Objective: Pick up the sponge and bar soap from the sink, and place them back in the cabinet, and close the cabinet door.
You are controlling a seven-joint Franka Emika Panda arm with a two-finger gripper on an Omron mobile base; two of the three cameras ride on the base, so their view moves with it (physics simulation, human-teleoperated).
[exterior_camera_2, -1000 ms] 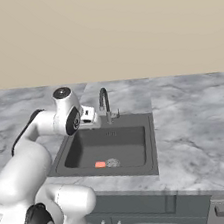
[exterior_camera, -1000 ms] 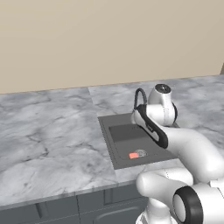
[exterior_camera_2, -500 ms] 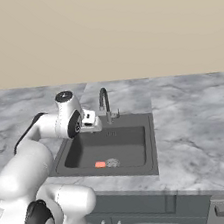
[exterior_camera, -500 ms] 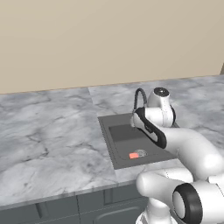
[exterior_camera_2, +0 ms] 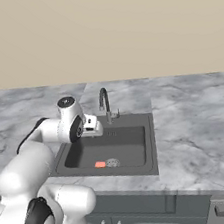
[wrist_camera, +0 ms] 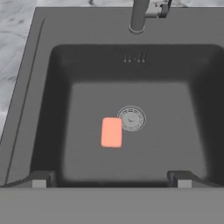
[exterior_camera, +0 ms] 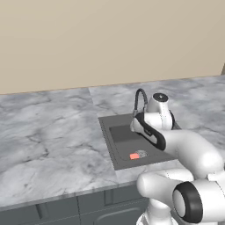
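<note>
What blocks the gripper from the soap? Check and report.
Nothing visible does. The soap lies flat on the bare sink floor beside the drain. The open gripper hangs above it, and the faucet stands clear at the back edge.

The left base view looks forward and down from behind the arm's left; the right base view does likewise from its right. Both share the sink (exterior_camera: 115, 145) (exterior_camera_2: 149, 149). The hand view looks steeply down into the sink (wrist_camera: 39, 87) from close above.
</note>
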